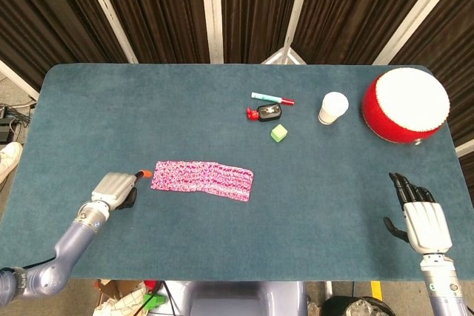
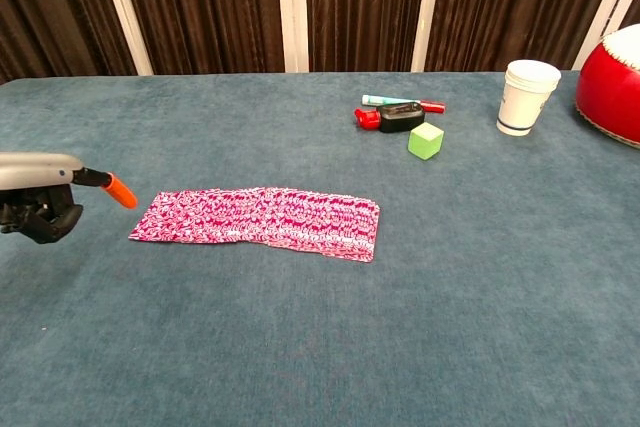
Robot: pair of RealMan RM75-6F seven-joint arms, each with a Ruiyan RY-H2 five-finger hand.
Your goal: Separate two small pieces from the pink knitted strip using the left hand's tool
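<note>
The pink knitted strip [image 1: 202, 179] [image 2: 262, 220] lies flat in one piece on the blue table, left of centre. My left hand [image 1: 115, 189] [image 2: 38, 195] grips a tool with an orange tip [image 1: 146, 174] [image 2: 121, 191]. That tip hovers just beside the strip's left end; whether it touches cannot be told. My right hand [image 1: 417, 215] shows only in the head view, at the near right edge of the table, its fingers straight and only the thumb apart, holding nothing.
At the back right stand a white cup [image 1: 333, 107] [image 2: 525, 96] and a red drum [image 1: 404, 104] [image 2: 610, 72]. Nearer the middle lie a marker [image 1: 272, 98] [image 2: 401, 102], a black and red object [image 1: 264, 112] [image 2: 391, 117] and a green cube [image 1: 278, 132] [image 2: 426, 140].
</note>
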